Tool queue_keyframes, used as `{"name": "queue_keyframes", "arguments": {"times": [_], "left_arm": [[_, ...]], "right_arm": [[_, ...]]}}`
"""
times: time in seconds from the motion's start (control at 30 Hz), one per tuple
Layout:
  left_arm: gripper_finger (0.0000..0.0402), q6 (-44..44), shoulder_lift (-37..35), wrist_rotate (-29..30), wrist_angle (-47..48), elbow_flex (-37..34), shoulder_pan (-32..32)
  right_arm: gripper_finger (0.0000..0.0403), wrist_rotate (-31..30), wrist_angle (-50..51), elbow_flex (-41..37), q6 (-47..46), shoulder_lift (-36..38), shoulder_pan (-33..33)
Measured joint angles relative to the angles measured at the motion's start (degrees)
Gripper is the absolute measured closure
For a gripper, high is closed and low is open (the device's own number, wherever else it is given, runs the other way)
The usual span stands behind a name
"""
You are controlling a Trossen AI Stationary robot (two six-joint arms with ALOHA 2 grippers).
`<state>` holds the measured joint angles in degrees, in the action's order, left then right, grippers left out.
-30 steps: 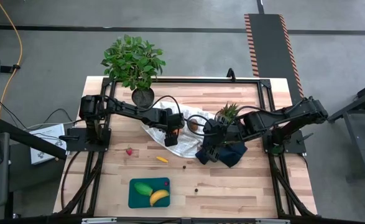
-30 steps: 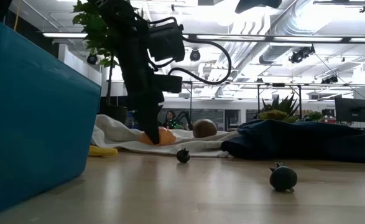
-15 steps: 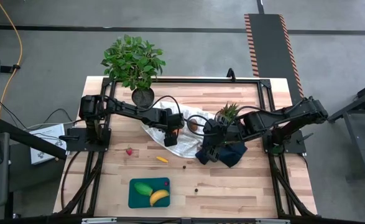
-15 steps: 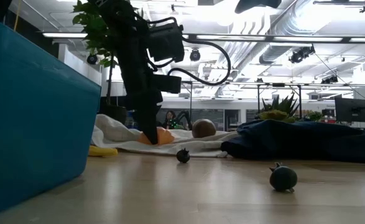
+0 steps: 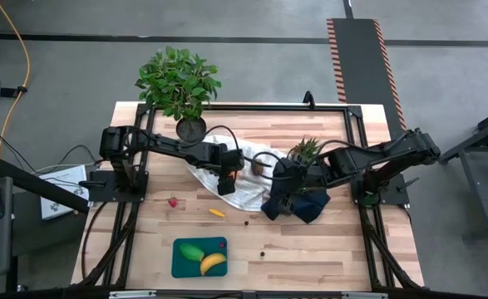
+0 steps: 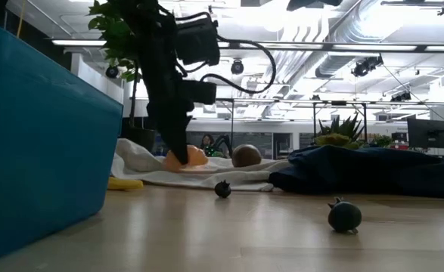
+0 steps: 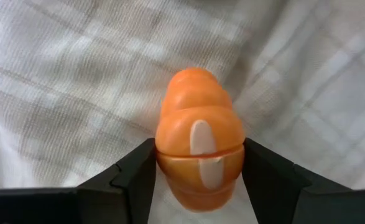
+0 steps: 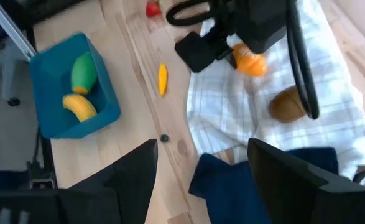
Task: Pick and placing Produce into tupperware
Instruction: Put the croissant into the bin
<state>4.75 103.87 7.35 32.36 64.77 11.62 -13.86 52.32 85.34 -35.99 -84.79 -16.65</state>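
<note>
Orange piece (image 7: 199,157) sits clamped between the left gripper's (image 5: 224,182) fingers (image 7: 135,174), just above the white checked cloth (image 5: 242,193). Right gripper (image 5: 277,205) hangs over the navy cloth (image 5: 314,204), fingers (image 8: 134,173) spread, holding nothing. Near the counter's (image 5: 327,249) front edge, the teal tupperware (image 5: 179,264) holds a banana (image 5: 214,264) and green pear (image 5: 192,252).

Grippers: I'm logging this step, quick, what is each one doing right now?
Left gripper: shut on the orange piece, over the white cloth.
Right gripper: open, holding nothing, above the navy cloth.
</note>
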Motion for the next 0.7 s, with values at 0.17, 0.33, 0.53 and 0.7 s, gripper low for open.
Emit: {"name": "queue_keyframes", "arguments": {"times": [0.17,0.33,0.53,0.7], "left_arm": [[0.0205,0.42,-2.11,-3.09,0.69,0.0,-0.04],[0.0208,0.42,-4.64,-8.54,1.71,0.05,-0.21],[0.0206,1.45,-8.42,-15.6,2.75,0.07,-2.24],[0.0207,2.12,-12.0,-20.59,3.4,0.07,-5.04]], "right_arm": [[0.0162,-2.57,-0.08,0.0,-0.01,2.73,-0.02],[0.0162,-4.83,1.03,0.0,-0.02,5.42,-0.02],[0.0162,-6.95,2.93,0.02,-0.15,7.3,-0.02],[0.0162,-7.2,3.56,0.02,-0.04,7.44,-0.02]]}}
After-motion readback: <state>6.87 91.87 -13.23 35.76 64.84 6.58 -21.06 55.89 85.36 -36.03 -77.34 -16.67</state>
